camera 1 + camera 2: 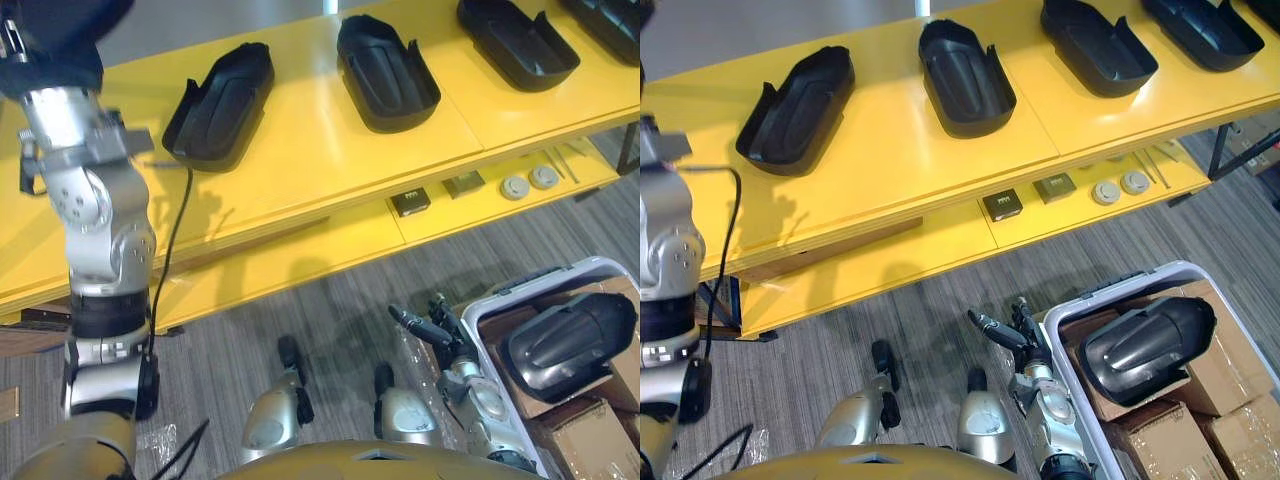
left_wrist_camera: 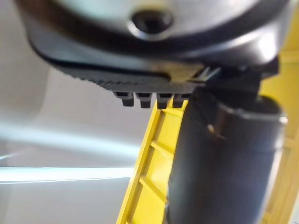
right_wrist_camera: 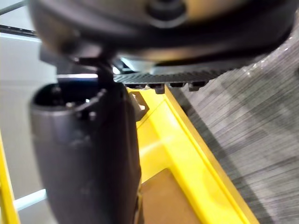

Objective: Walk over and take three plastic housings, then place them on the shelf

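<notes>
Your right hand point(image 1: 1015, 335) hangs loose and empty beside the lower-right bin point(image 1: 1170, 268), placed to reach its housing point(image 1: 1145, 350). The left hand is open and empty.

I read this as a workshop or light assembly floor. A long yellow two-tier shelf point(image 1: 890, 150) carries identical black moulded plastic housings point(image 1: 965, 75) laid out in a row, with small round grey parts point(image 1: 1105, 192) on its lower tier. A white plastic bin point(image 1: 1160, 275) of brown cardboard cartons point(image 1: 1230, 365) stands nearby on grey striped carpet point(image 1: 890, 310).
</notes>
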Available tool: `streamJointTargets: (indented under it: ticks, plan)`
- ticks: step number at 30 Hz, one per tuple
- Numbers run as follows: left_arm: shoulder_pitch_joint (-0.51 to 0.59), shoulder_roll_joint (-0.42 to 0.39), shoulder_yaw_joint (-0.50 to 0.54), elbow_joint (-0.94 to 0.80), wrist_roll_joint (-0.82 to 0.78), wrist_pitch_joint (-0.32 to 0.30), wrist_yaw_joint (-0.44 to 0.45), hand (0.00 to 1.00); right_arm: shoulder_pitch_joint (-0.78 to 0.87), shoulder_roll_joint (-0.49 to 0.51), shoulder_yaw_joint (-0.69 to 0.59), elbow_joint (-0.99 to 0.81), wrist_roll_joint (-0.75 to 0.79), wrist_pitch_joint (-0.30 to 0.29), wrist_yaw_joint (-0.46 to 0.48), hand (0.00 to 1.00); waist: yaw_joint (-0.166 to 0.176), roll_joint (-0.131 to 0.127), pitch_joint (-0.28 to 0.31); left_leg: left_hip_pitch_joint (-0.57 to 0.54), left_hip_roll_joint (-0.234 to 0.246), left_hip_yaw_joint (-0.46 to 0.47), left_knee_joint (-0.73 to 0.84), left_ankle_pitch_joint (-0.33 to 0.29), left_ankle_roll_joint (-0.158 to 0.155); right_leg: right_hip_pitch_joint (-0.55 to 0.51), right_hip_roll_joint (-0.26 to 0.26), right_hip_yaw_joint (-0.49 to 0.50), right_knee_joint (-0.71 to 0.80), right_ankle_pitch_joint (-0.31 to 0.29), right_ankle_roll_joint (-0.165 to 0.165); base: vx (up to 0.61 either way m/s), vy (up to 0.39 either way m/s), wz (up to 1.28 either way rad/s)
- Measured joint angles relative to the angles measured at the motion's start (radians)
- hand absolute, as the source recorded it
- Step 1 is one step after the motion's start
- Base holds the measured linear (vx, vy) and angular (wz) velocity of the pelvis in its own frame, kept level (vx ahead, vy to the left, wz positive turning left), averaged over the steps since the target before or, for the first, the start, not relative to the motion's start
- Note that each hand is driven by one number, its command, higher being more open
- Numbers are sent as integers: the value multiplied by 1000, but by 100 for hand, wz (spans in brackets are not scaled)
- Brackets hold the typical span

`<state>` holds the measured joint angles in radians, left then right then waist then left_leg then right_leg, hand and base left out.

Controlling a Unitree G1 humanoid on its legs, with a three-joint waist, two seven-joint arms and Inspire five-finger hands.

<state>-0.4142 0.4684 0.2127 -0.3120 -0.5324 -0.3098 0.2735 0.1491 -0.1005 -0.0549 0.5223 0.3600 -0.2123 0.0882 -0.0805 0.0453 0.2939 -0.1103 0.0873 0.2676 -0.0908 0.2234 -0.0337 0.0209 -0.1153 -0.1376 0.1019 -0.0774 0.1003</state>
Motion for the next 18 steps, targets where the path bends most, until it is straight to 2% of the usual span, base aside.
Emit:
streamJointTargets:
  ticks: [2,5,9,12,18]
  plan:
    - [148,-75,51,-50,87,-13,3,100,44,32,-3,-102,13,-11,-24,100,5,2,-17,0,0,-9,0,0,0,7,1,-9,-3,-1,-1,13,-1,9]
    - [292,-146,88,-54,150,-46,8,100,87,71,-38,-232,81,-25,-27,100,16,5,-25,0,0,-24,0,-8,-5,15,4,-24,-17,-4,-6,-33,12,16]
    - [514,-276,107,-97,150,-154,50,100,108,120,-111,-419,116,-80,-77,100,39,-3,-34,0,-3,-29,0,-11,-1,18,3,-27,-19,-7,-12,-29,24,6]
    - [643,-344,108,-133,149,-208,98,100,112,144,-180,-534,115,-110,-124,100,52,-10,-43,1,-6,-30,0,-8,-4,23,-1,-30,-20,-7,-11,8,12,3]
    - [747,-410,122,-151,141,-253,153,100,110,146,-320,-748,42,-150,-258,100,53,-2,-63,18,-7,-33,0,-10,-2,50,-5,-43,-35,-4,-7,11,3,3]
